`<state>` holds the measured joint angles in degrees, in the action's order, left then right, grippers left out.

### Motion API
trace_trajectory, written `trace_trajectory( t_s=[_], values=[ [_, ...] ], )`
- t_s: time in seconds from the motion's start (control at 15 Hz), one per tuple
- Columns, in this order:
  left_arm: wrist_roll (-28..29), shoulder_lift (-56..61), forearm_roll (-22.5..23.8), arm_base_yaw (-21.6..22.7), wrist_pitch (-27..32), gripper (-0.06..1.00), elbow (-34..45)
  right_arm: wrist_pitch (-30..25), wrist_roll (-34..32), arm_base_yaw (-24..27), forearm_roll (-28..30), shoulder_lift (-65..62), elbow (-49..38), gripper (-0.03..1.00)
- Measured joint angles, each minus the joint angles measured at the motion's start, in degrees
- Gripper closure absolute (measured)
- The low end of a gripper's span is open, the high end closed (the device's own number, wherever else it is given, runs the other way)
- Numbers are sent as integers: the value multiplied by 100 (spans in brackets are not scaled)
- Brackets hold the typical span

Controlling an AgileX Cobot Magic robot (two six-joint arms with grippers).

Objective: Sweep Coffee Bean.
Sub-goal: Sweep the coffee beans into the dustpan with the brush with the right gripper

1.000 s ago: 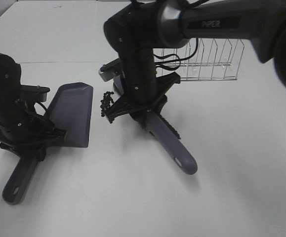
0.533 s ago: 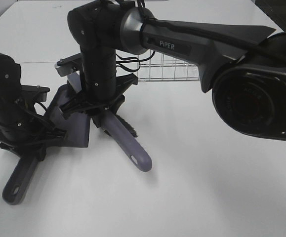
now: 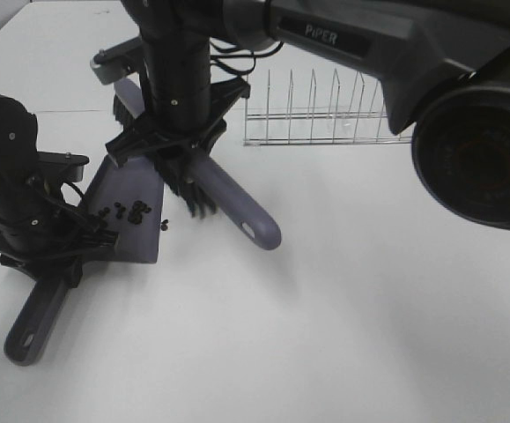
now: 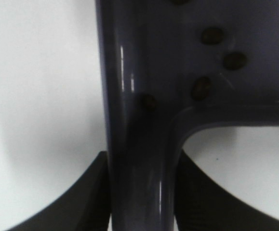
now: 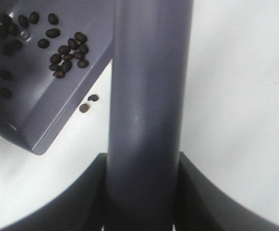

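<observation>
A purple dustpan (image 3: 140, 242) lies on the white table at the left, and my left gripper (image 3: 50, 245) is shut on its handle (image 3: 33, 324). Several dark coffee beans (image 3: 127, 211) lie on the pan. The left wrist view shows the pan (image 4: 144, 43), some beans (image 4: 234, 60) and my left gripper (image 4: 141, 192) round the handle. My right gripper (image 3: 177, 152) is shut on a purple brush (image 3: 237, 210), bristles (image 3: 197, 201) just right of the pan. In the right wrist view the brush handle (image 5: 149, 96) sits in the right gripper (image 5: 144, 192). Beans (image 5: 67, 53) rest on the pan (image 5: 47, 110), and two stray beans (image 5: 88, 103) lie on the table beside it.
A wire dish rack (image 3: 325, 115) stands at the back, right of the brush arm. The large dark body of the right arm (image 3: 466, 115) fills the upper right of the exterior view. Two stray beans lie just off the pan's right edge.
The right arm swept the brush left across the table to the dustpan. The beans that lay on the table beside the pan now lie on it. The left arm and pan stayed put.
</observation>
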<state>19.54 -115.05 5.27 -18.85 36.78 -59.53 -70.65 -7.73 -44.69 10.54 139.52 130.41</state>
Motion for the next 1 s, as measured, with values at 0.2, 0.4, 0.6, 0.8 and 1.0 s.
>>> trace_trajectory(
  t_s=[0.2,0.4,0.6,0.8,1.0],
  values=[
    [0,0,0,0,0,59,0,0,6,92,241,-510,0,65],
    [0,0,0,0,0,59,0,-6,52,607,235,-894,0,65],
    [0,0,0,0,0,59,0,-6,86,1163,195,-1220,-92,65],
    [0,0,0,0,0,59,0,0,109,2103,34,-1816,-888,65],
    [0,0,0,0,0,59,0,-23,109,2607,-235,-2103,-1696,65]
  ],
)
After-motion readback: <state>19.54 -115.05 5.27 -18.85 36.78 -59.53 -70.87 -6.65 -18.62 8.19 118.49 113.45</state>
